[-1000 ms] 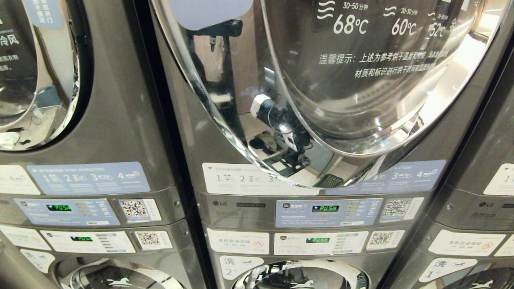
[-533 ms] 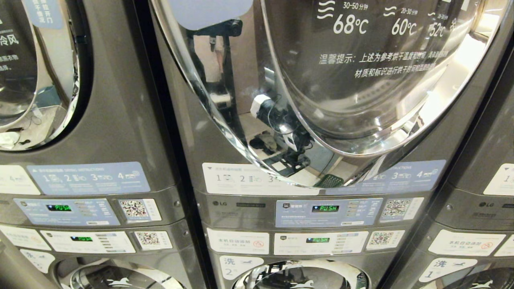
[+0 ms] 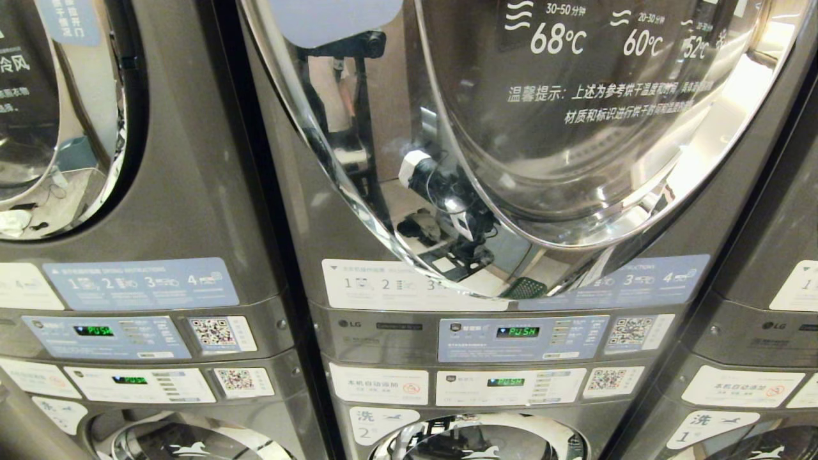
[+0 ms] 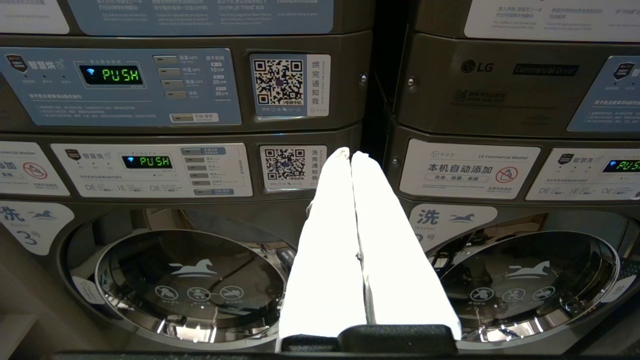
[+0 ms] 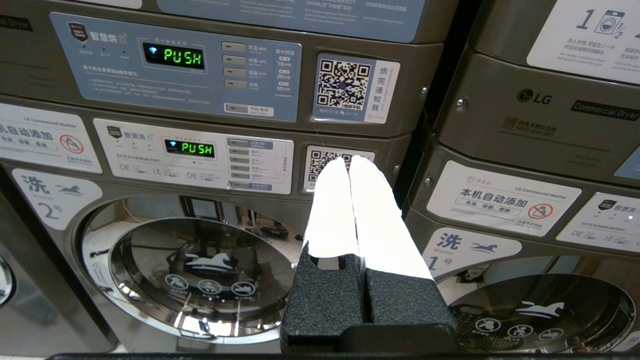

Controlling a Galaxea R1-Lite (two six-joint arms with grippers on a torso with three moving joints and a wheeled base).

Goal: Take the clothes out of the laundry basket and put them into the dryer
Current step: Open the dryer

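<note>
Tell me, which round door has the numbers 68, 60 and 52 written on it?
The big middle dryer door, straight ahead in the head view. The part of the left dryer door in view shows only writing, no such numbers.

Left gripper [image 4: 351, 156] shows two long bright white fingers [image 4: 330, 250], tapering to rounded tips, rising out of a plain black base. Right gripper [image 5: 349, 162] has the same white tapered fingers [image 5: 332, 220], seated here in a rough, grainy black two-part mount with a small notch.

Washers [image 3: 473, 441] below, QR stickers [image 3: 629, 332]
</note>
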